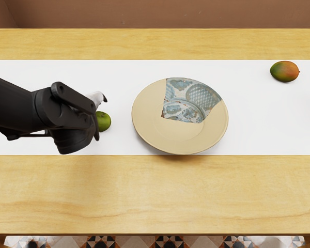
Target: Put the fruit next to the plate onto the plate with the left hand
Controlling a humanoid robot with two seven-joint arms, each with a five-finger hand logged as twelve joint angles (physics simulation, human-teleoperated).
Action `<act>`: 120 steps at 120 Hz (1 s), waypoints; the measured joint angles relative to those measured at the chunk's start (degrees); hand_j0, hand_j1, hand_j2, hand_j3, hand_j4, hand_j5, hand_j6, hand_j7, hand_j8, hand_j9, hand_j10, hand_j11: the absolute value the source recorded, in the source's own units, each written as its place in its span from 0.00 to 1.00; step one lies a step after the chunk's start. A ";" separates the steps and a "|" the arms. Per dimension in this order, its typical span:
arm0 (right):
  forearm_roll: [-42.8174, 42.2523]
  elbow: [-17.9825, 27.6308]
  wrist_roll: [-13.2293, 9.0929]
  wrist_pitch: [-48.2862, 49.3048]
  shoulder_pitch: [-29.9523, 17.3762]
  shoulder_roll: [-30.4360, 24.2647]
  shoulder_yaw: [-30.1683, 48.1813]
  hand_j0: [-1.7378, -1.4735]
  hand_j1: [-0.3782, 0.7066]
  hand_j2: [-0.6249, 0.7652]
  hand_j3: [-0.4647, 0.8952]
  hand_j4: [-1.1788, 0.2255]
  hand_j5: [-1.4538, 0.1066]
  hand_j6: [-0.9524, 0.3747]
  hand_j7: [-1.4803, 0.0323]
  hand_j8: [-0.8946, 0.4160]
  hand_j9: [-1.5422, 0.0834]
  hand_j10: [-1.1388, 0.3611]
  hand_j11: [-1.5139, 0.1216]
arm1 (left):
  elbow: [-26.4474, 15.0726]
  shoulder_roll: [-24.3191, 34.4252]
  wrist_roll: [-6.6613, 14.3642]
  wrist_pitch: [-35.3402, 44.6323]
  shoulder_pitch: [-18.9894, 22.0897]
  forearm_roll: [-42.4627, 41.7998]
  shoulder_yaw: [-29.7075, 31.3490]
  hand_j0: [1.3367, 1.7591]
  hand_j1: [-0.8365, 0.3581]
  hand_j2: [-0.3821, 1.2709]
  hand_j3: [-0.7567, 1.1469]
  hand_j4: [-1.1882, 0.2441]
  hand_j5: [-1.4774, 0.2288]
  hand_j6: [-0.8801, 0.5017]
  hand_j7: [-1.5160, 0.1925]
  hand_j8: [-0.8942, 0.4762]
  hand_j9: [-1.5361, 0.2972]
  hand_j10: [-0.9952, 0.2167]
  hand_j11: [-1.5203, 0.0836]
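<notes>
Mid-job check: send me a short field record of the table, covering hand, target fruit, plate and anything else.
plate: round tan plate with a blue patterned wedge, on the white runner, no fruit on it
target fruit: small round green fruit, on the runner left of the plate, apart from it
left hand: black left hand, arm in from the left edge, covering the green fruit's left side; grip cannot be told
other fruit: oval red-green mango, far right on the runner
right hand: not in view

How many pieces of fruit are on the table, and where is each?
2. A green fruit lies left of the plate, partly covered by the left hand. A mango lies at the far right, well apart from the plate. No other fruit seems hidden.
</notes>
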 joint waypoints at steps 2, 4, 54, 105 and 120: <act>0.00 0.00 0.00 0.00 0.00 0.00 0.00 0.30 0.04 0.45 0.34 0.83 0.92 0.71 0.97 0.67 0.94 0.75 0.91 | 0.03 0.00 -0.01 0.00 0.00 0.05 -0.02 0.76 0.76 0.26 0.40 0.67 0.69 0.47 0.71 0.48 0.67 0.63 0.76; 0.00 0.00 0.00 0.00 -0.01 0.00 0.00 0.30 0.04 0.45 0.34 0.83 0.92 0.71 0.97 0.67 0.94 0.75 0.91 | 0.06 0.00 -0.01 0.00 0.00 0.10 -0.06 0.76 0.76 0.26 0.40 0.67 0.69 0.47 0.71 0.48 0.67 0.63 0.76; 0.00 0.00 0.00 0.00 0.01 0.00 0.00 0.30 0.04 0.45 0.34 0.83 0.92 0.71 0.97 0.67 0.94 0.75 0.91 | 0.37 0.00 -0.04 -0.19 1.75 0.43 -0.74 0.76 0.68 0.27 0.40 0.61 0.63 0.41 0.65 0.42 0.61 0.56 0.69; 0.00 0.00 0.01 0.00 0.00 0.00 0.00 0.30 0.04 0.45 0.34 0.83 0.92 0.71 0.97 0.67 0.94 0.75 0.91 | 0.64 0.00 -0.04 0.00 2.06 -0.31 -0.54 0.76 0.62 0.28 0.40 0.57 0.58 0.38 0.60 0.38 0.57 0.51 0.64; 0.00 0.00 0.02 0.00 0.01 0.00 0.00 0.30 0.04 0.45 0.34 0.83 0.92 0.71 0.97 0.67 0.94 0.75 0.91 | 1.28 0.00 -0.07 -0.20 2.29 -1.90 -0.56 0.76 0.52 0.29 0.40 0.50 0.51 0.34 0.53 0.31 0.50 0.43 0.57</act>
